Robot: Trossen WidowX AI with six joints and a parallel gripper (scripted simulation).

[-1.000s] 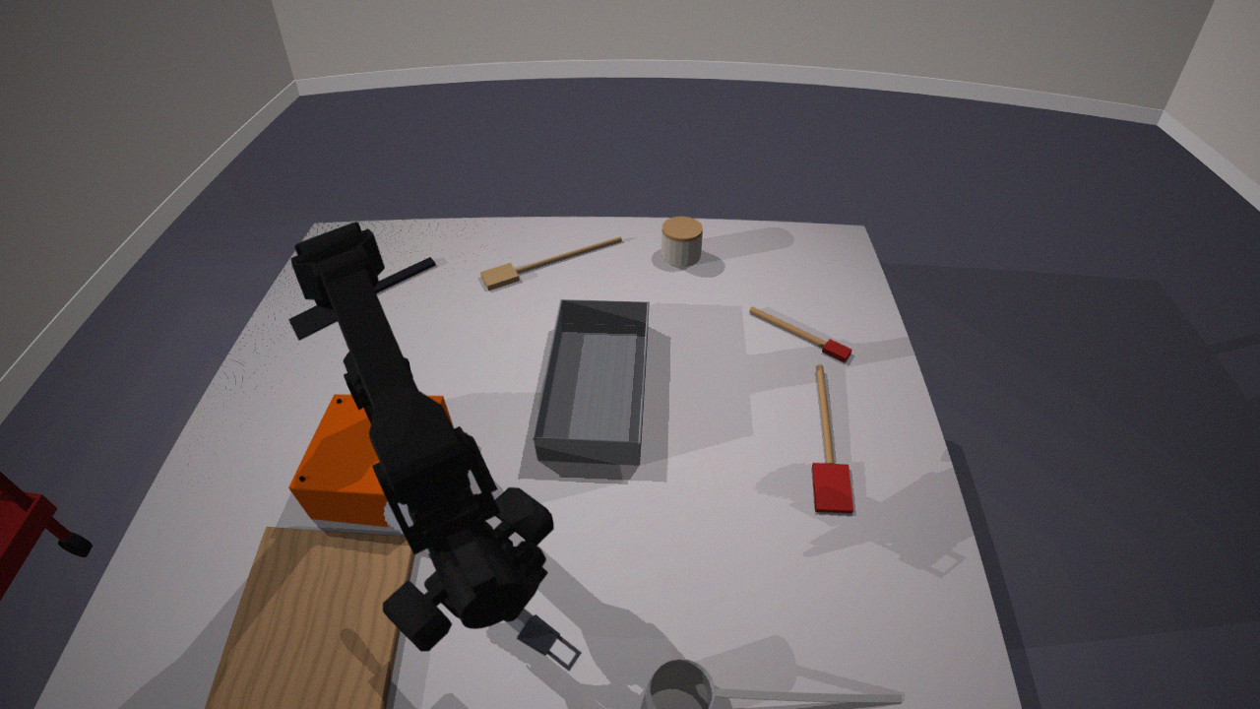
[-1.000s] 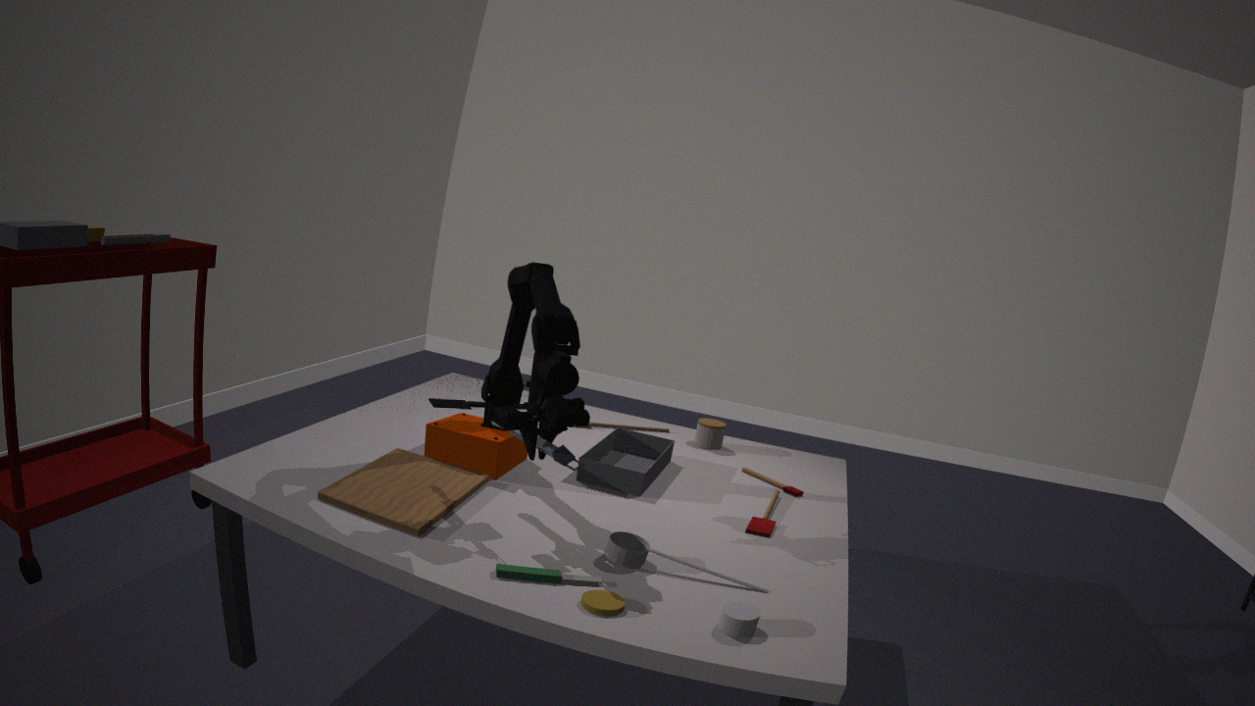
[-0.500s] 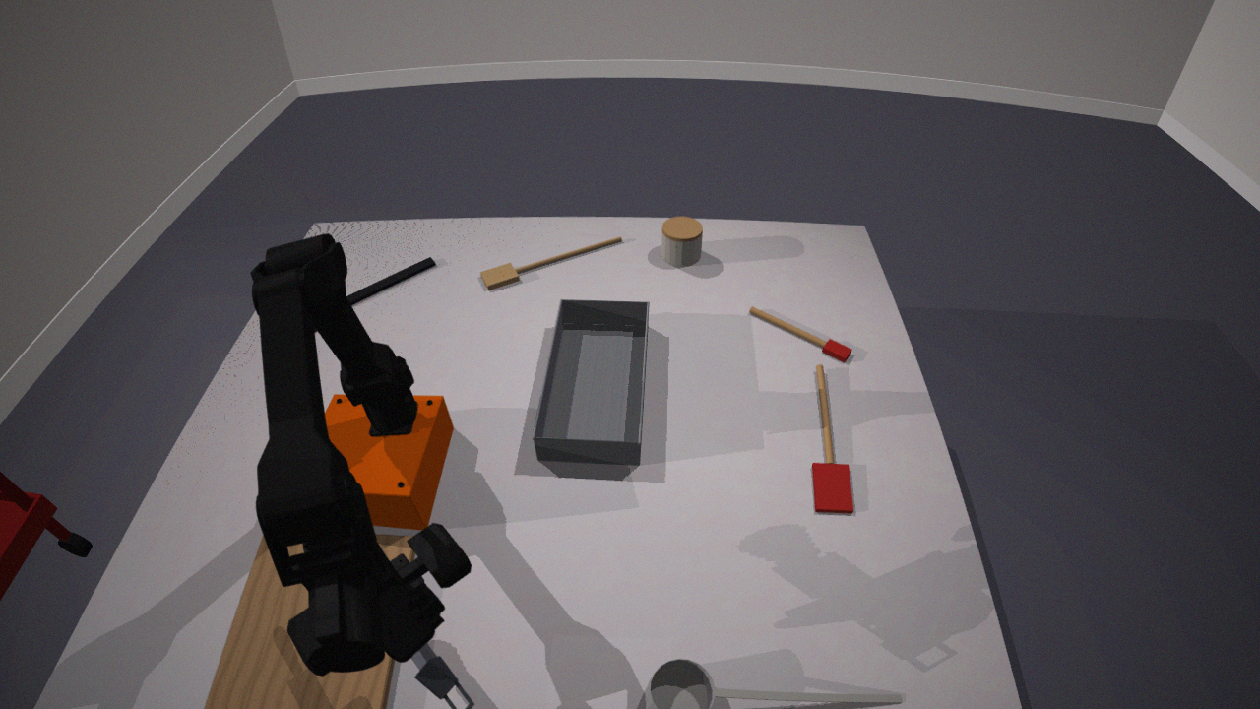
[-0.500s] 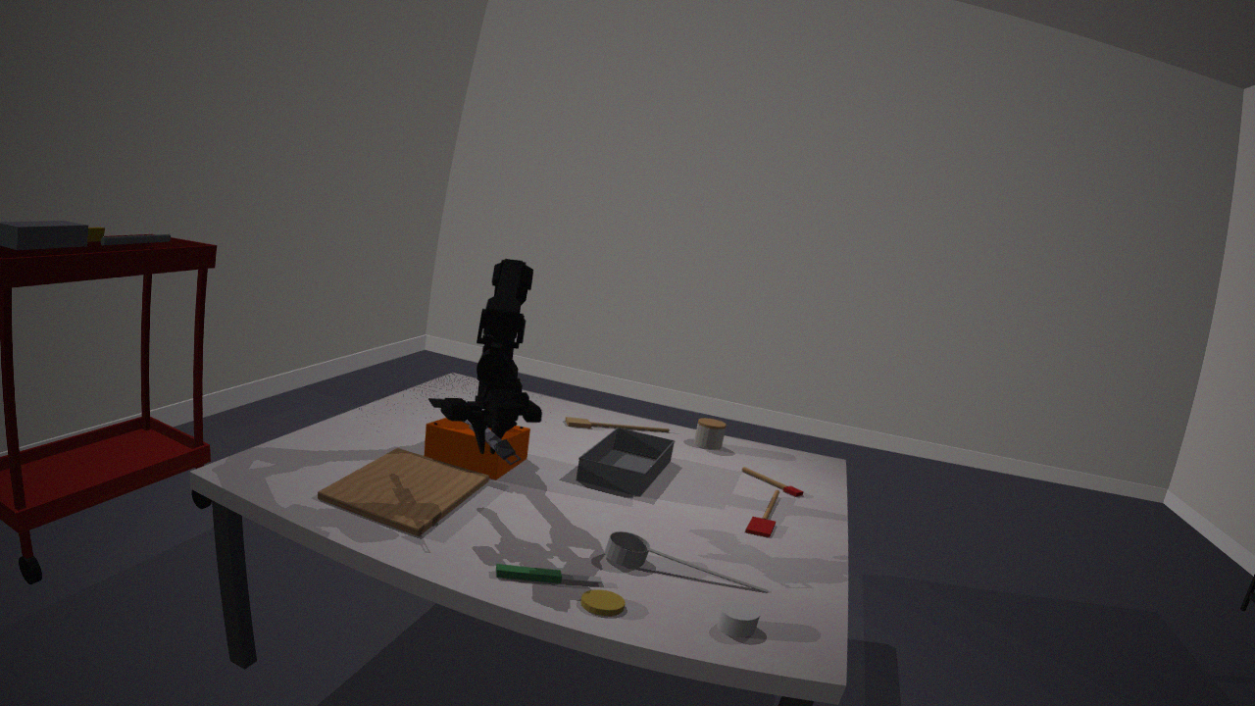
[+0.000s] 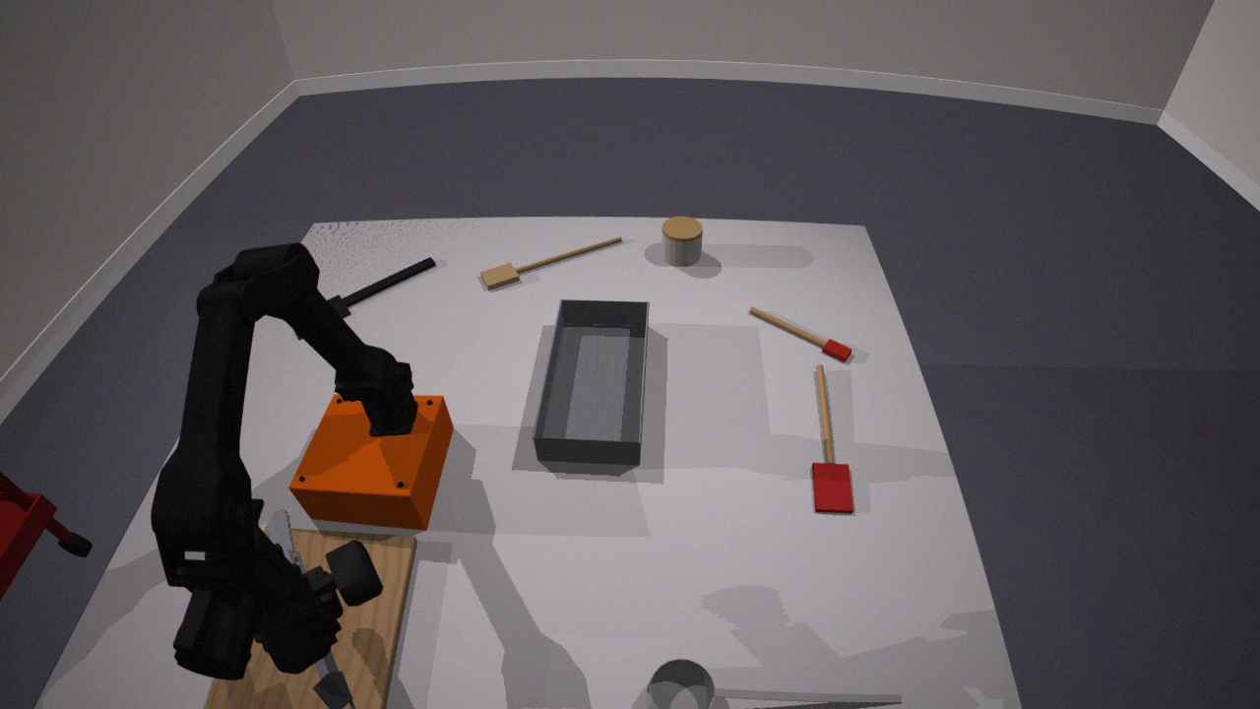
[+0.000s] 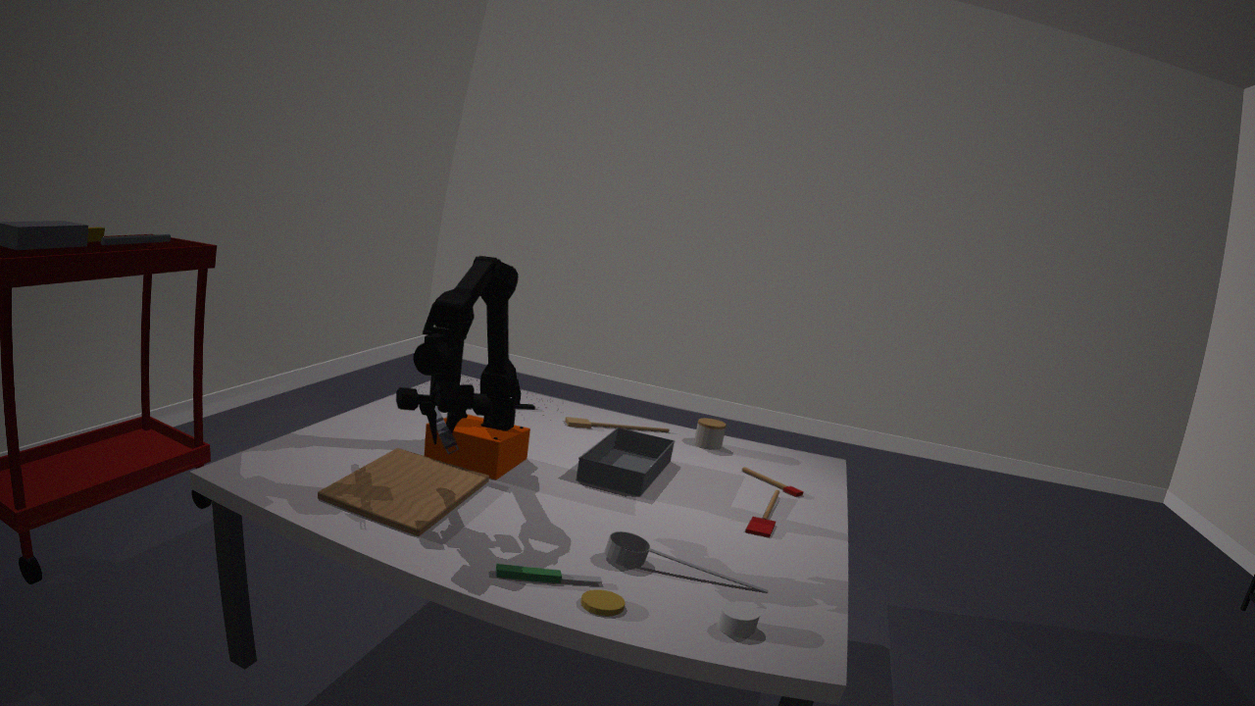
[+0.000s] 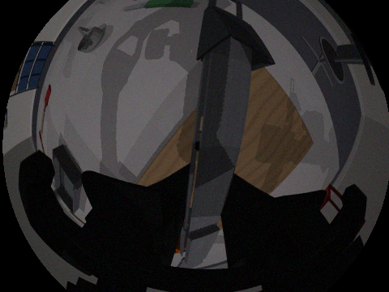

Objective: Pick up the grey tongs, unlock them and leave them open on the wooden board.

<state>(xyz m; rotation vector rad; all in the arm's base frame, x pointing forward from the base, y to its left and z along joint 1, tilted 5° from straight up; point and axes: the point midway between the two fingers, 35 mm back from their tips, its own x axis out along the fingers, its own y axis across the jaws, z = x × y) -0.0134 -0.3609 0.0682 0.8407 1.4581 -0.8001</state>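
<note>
My gripper is shut on the grey tongs. It holds them in the air over the wooden board, near the board's end by the orange block. The tongs point tips down and tilted, and their two arms lie close together in the wrist view. Their dark hinge end points toward the front of the board. The dark roasting tin stands empty in the middle of the table. The arm hides my fingers in the top view.
The arm's orange base block stands just behind the board. Red spatulas, a wooden spatula, a black spatula and a canister lie farther off. A saucepan, green-handled knife, yellow disc and white cup sit near the front edge.
</note>
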